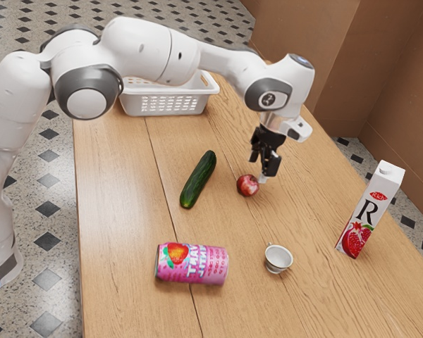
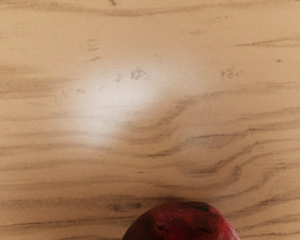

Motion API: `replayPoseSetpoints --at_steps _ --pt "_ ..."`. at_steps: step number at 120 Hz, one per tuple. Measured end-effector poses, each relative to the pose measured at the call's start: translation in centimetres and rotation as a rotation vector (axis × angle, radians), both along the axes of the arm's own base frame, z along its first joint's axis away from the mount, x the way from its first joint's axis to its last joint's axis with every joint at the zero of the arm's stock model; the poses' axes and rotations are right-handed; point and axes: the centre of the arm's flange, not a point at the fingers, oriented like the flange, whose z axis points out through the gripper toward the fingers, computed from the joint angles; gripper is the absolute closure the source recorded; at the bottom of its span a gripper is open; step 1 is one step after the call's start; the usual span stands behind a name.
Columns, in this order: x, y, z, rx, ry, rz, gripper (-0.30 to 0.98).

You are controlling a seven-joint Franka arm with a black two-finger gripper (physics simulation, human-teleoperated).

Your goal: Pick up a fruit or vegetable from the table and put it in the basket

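Claw released, its fingers apart, close to the red fruit. Fruit rests on table, cucumber nearby; basket stands well apart.

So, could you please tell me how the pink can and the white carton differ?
The pink can lies on its side, while the white carton stands upright. The can is a round cylinder; the carton is a tall box with flat sides. The can is mostly pink, the carton mostly white with a large black R. Both rest on the table and carry fruit pictures.
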Motion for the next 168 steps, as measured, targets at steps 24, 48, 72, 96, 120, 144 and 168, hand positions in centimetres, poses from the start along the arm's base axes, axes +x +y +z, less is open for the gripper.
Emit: replayPoseSetpoints --at_steps 24,48,72,96,120,144,168 --pt "-0.4 -0.6 -0.7 -0.007 0.01 -0.007 0.0" --pt "-0.8 -0.4 -1.9 -0.016 0.026 0.001 0.0" --pt "-0.6 -0.2 -2.9 -0.021 0.023 0.008 0.0" --pt "-0.8 0.1 -3.7 -0.026 0.026 0.016 0.0" --pt "-0.9 0.6 -4.3 -0.035 0.032 0.03 0.12" --pt "-1.1 0.7 -4.2 -0.034 0.031 0.032 0.3" --pt "-2.1 2.0 2.4 -0.042 -0.073 0.042 0.31"
